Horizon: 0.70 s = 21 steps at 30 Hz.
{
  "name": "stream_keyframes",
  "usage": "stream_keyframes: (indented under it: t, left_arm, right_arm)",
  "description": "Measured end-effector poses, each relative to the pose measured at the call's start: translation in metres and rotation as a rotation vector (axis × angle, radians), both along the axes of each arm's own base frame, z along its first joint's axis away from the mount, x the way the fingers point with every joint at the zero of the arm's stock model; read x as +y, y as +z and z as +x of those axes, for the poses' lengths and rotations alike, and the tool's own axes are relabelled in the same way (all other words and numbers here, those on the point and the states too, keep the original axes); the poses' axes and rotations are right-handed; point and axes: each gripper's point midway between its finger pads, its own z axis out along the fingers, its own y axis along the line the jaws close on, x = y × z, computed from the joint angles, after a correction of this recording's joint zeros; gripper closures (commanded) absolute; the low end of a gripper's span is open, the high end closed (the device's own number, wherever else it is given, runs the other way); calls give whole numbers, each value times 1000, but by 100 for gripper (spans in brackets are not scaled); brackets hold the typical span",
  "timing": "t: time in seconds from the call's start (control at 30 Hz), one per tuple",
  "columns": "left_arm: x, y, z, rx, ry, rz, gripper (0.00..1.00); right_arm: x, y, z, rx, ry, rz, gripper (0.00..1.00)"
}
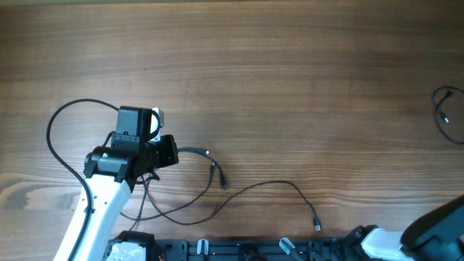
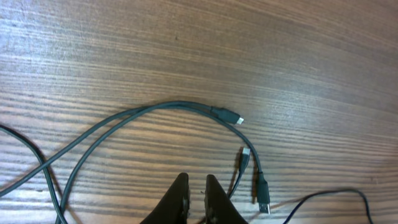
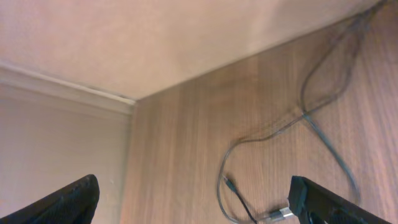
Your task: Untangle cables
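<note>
Thin dark cables (image 1: 190, 205) lie in a loose tangle at the front left of the table, with plugs at the ends (image 1: 223, 185). My left gripper (image 1: 168, 151) hovers over them. In the left wrist view its fingers (image 2: 196, 188) are close together with only bare wood in the narrow gap. Two cables (image 2: 134, 118) curve ahead of them and one plug end (image 2: 262, 194) lies just to the right. Another thin cable (image 1: 444, 114) lies at the far right edge. It also shows in the right wrist view (image 3: 311, 118), beyond my wide-open, empty right gripper (image 3: 193, 199).
The thick black robot cable (image 1: 59, 145) loops to the left of the left arm. The wooden table (image 1: 290, 87) ends at a far edge next to a pale wall (image 3: 74, 50). The arm bases (image 1: 239, 250) sit along the front edge.
</note>
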Motion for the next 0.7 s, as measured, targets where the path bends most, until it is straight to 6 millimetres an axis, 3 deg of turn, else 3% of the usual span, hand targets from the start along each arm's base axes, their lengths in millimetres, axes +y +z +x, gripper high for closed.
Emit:
stream_keyframes:
  t: [0.03,0.1,0.17,0.27,0.33,0.4,0.43,0.6,0.67,0.7]
  left_arm:
    - [0,0,0,0,0,0,80]
    - [0,0,0,1,-1,-2,51]
    - [-1,0,0,2,1,-6,41]
    - [-3,0,-1,5,0,-17,37]
    - [-7,2,-1,8,-2,-44,36]
    - [-12,8,-6,33,1,-77,36]
    - [-13,17,-8,39,3,-83,36]
    - [-16,110,-4,-148,-1,-135,27]
    - [-15,136,-8,-244,-6,-150,28]
    - [-15,140,-11,-261,-7,-152,28]
  right_arm:
    - [10,-8,-9,30,-16,64,0]
    - [37,-37,-18,113,24,206,0]
    - [84,-63,-17,198,194,355,0]
    - [153,-74,-8,254,565,473,0]
    - [194,-72,-3,251,800,499,0]
    - [251,-67,-5,255,1090,534,0]
    - [286,-65,-12,282,1274,527,0]
    - [379,-64,-28,353,1760,416,0]
    - [421,-65,-37,376,1962,348,0]
    - [437,-65,-40,382,2037,316,0]
